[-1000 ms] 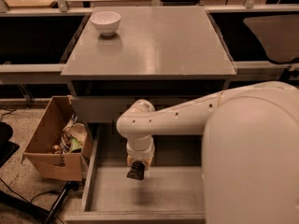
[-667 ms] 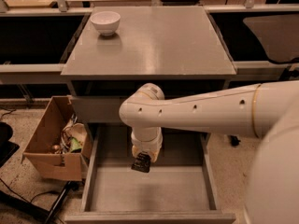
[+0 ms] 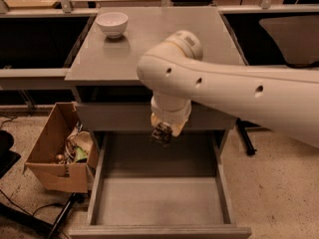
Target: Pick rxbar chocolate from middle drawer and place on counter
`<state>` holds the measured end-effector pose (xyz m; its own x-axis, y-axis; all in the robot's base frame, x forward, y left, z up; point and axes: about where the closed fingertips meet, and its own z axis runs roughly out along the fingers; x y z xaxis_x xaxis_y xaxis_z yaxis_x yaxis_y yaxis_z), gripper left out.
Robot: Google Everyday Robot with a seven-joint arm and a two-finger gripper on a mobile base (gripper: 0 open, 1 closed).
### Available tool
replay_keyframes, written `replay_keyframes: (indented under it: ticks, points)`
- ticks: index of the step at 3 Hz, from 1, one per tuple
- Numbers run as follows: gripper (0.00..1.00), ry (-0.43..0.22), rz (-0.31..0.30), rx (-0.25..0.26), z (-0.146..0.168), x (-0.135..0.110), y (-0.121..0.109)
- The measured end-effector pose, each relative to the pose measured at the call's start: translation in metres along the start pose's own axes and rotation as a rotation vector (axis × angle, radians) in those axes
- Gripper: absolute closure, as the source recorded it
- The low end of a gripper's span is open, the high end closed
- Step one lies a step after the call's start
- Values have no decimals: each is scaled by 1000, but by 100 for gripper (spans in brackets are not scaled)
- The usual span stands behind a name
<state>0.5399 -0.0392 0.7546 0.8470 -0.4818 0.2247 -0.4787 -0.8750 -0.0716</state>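
Over the 12 o'clock end of the open middle drawer [image 3: 159, 202], just below the counter [image 3: 144, 44] edge, the gripper [image 3: 162, 132] hangs clamped on the rxbar chocolate [image 3: 160, 135], its lettering unreadable.

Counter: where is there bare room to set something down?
The counter is bare in front of the white bowl at its back left, and along the back right. The arm hangs over the front right. The claw hovers above the middle drawer, whose visible floor is bare.
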Motion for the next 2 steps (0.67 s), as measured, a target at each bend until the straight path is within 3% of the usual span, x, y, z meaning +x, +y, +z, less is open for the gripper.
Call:
replay_keyframes:
  ticks: [1,2]
  points:
    - [100,121,97,39,-62,47,-25]
    - [100,121,97,39,-62,47,-25]
